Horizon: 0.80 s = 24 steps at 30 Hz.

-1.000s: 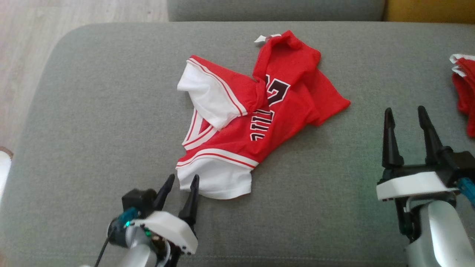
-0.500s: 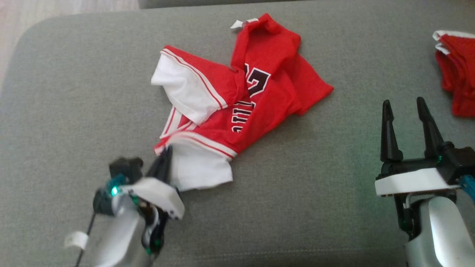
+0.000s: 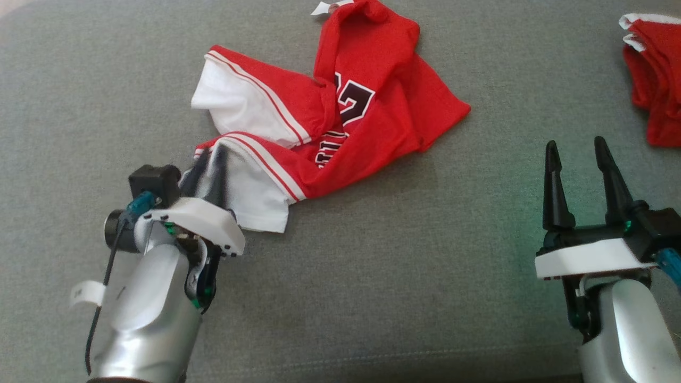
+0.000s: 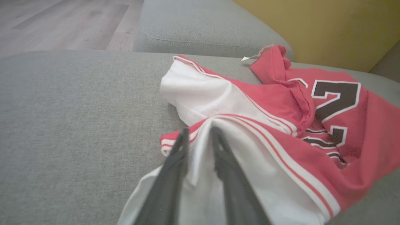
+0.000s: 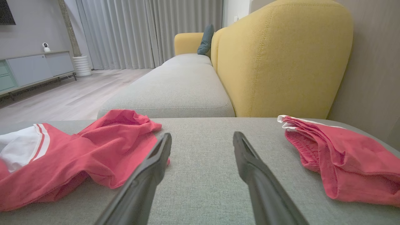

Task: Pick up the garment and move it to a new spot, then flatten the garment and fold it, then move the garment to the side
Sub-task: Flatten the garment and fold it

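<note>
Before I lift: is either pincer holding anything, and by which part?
The left pincer is shut on the garment, pinching its near white sleeve. The right pincer is open, holding nothing.

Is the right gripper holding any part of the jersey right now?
No: the right gripper has its fingers spread over bare cushion, apart from the jersey.
</note>
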Tool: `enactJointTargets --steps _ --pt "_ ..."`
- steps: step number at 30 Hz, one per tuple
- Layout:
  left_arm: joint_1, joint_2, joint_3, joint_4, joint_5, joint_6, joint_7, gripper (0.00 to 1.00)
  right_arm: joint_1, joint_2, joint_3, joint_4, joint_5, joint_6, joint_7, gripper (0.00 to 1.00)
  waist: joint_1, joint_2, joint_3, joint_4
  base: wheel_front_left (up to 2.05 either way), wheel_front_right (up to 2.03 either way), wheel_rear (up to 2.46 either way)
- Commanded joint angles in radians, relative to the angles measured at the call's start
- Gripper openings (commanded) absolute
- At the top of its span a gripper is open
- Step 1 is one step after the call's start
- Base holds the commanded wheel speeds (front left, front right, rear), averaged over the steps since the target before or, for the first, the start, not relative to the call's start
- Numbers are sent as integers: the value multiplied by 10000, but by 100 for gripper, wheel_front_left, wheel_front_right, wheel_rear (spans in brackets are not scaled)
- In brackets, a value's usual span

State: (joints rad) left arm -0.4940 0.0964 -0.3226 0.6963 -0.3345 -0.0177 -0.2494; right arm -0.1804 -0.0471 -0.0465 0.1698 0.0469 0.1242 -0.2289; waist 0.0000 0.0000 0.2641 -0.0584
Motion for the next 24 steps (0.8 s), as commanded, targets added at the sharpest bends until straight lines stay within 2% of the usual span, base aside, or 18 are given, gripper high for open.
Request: enactJointTargets --steps 1,14,24 --pt "-209 162 467 -357 32 -23 -121 100 -358 -32 212 -258 95 65 -85 100 0 0 -38 47 0 0 0" --pt "1864 -234 1490 -3018 87 -242 -123 100 207 -32 230 -302 373 65 -245 100 0 0 -1083 876 0 0 0" --pt "3879 -424 1231 -4294 -50 -115 -123 100 1110 -32 498 -176 856 65 -284 100 0 0 -2093 1462 0 0 0"
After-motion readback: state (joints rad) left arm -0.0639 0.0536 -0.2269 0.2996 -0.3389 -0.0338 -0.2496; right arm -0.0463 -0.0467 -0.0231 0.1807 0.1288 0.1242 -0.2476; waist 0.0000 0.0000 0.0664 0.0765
